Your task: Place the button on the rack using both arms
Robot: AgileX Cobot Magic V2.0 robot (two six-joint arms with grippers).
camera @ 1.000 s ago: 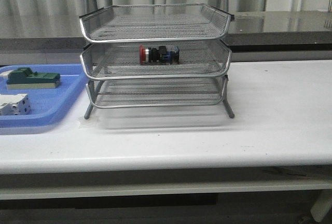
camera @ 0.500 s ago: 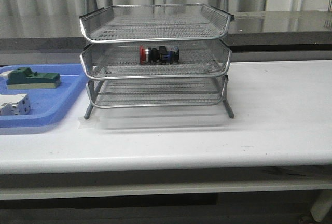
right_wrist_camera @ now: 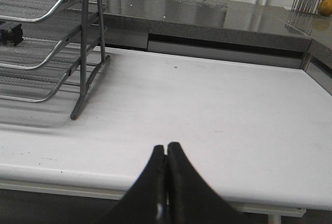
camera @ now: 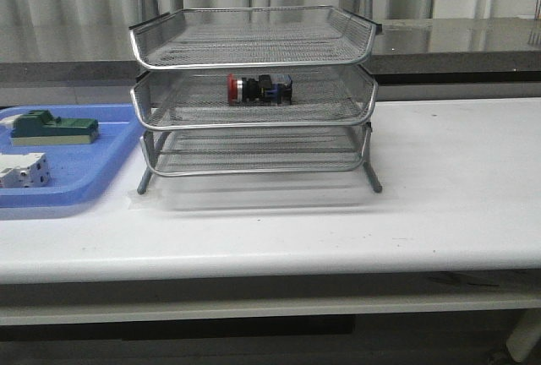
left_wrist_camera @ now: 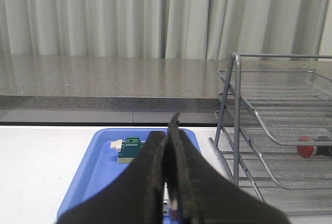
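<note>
Nothing has moved since the earlier frames: the button (camera: 259, 88) lies in the rack (camera: 254, 116)'s middle tier. Both grippers' fingers, left (left_wrist_camera: 168, 182) and right (right_wrist_camera: 166, 182), are pressed together, empty. Little risk remains, barring a rack bump.

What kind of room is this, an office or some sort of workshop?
Probably a lab or test workshop: a plain white table holds a wire-mesh rack with a button switch on its middle tier, beside a blue tray of electrical parts, with curtains behind.

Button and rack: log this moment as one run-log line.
button: lying in middle tier | rack: upright on table | left gripper: shut, empty, away from rack | right gripper: shut, empty, away from rack
</note>
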